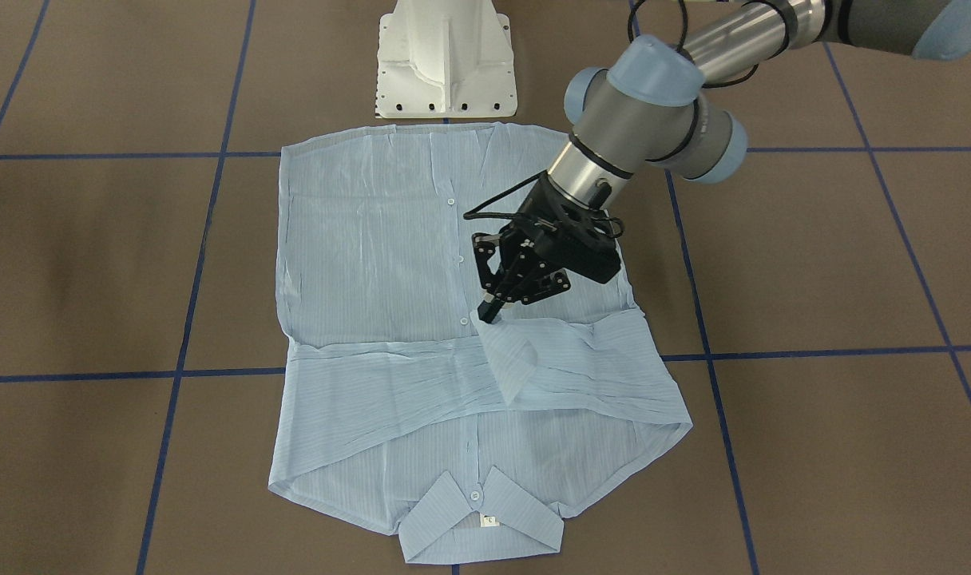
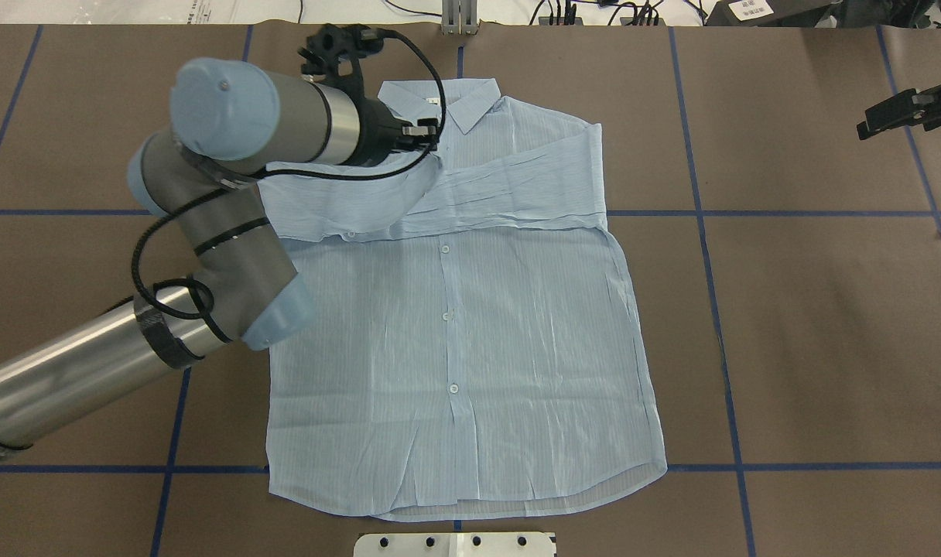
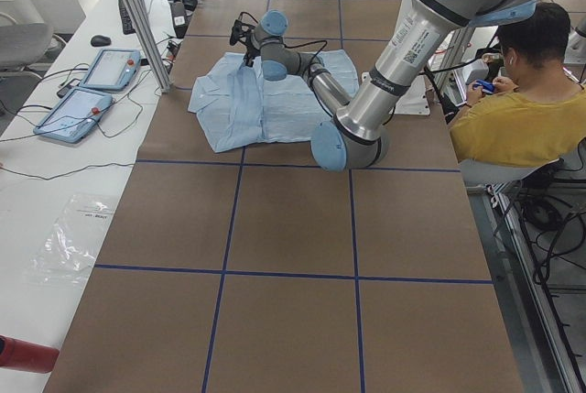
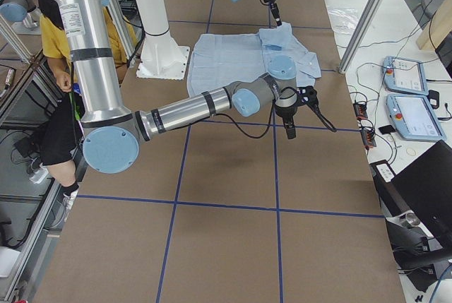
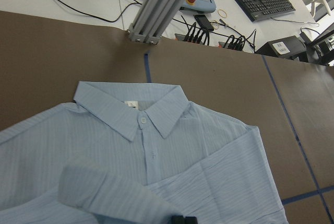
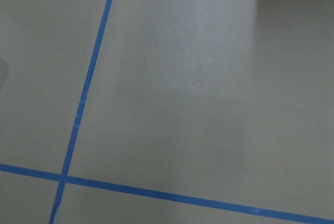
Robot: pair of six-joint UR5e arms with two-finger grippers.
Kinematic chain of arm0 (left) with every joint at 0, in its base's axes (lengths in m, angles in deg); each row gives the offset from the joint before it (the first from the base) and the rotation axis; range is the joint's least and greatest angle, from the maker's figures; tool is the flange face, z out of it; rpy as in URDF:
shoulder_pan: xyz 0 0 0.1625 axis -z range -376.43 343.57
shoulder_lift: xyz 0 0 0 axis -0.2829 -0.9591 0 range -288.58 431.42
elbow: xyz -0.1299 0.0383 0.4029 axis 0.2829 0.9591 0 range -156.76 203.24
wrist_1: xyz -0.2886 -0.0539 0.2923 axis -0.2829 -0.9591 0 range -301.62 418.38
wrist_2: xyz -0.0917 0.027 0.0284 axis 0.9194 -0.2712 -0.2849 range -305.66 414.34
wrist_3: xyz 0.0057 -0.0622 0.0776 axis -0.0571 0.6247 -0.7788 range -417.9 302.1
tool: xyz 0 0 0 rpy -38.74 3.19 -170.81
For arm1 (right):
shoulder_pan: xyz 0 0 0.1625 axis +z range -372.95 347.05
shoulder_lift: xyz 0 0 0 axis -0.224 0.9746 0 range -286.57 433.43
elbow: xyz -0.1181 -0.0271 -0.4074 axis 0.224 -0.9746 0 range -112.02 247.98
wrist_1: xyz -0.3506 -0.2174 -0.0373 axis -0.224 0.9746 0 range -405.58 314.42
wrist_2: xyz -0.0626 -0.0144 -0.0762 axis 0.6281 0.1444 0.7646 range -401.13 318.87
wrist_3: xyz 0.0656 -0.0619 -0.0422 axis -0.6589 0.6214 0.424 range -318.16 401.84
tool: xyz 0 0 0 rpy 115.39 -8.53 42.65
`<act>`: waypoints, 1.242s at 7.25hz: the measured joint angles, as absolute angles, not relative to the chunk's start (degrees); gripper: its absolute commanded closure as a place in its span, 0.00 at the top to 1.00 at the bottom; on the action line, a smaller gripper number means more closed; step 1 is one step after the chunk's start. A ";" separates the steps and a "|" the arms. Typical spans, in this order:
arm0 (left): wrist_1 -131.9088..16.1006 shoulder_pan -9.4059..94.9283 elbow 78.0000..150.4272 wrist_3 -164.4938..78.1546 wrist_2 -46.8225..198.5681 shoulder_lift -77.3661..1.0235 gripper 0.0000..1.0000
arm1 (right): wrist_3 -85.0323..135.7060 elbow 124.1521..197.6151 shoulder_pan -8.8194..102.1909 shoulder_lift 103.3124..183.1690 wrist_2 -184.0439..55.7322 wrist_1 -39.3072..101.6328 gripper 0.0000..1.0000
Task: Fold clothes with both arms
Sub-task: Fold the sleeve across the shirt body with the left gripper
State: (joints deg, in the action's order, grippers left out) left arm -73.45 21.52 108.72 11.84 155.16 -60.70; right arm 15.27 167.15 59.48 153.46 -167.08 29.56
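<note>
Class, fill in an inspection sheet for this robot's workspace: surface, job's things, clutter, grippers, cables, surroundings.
Surface: brown table with a blue tape grid.
Job's things: shirt lying flat, front up and buttoned; one sleeve folded across the chest.
Clutter: nothing seen.
Grippers: left gripper shut on the other sleeve's cuff; right gripper over bare table, state unclear.
Cables: black cable looped along the left arm.
Surroundings: white pedestal; seated person; pendants; keyboard.
</note>
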 measured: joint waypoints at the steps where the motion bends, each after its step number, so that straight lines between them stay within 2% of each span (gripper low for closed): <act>1: -73.42 18.50 106.85 11.93 152.15 -62.07 0.00 | 15.27 167.15 59.48 153.53 -167.10 29.56 1.00; 2: -73.44 16.47 104.98 12.00 150.06 -63.19 0.00 | 15.24 167.18 59.48 153.61 -167.12 29.56 1.00; 3: -73.50 14.85 102.09 12.11 148.25 -65.09 0.60 | 15.22 167.20 59.48 153.65 -167.10 29.56 1.00; 4: -73.77 13.75 99.30 12.18 147.09 -66.95 1.00 | 15.19 167.20 59.48 153.67 -167.09 29.56 1.00; 7: -73.94 11.57 97.67 11.98 146.54 -69.31 1.00 | 12.87 167.78 59.31 153.57 -167.08 29.51 1.00; 9: -69.74 11.56 103.39 7.99 148.46 -65.53 1.00 | 5.62 170.96 56.62 153.64 -166.20 29.23 1.00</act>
State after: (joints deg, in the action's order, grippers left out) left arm -69.74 11.56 103.39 7.99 148.46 -65.53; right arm 5.62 170.96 56.62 153.64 -166.20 29.23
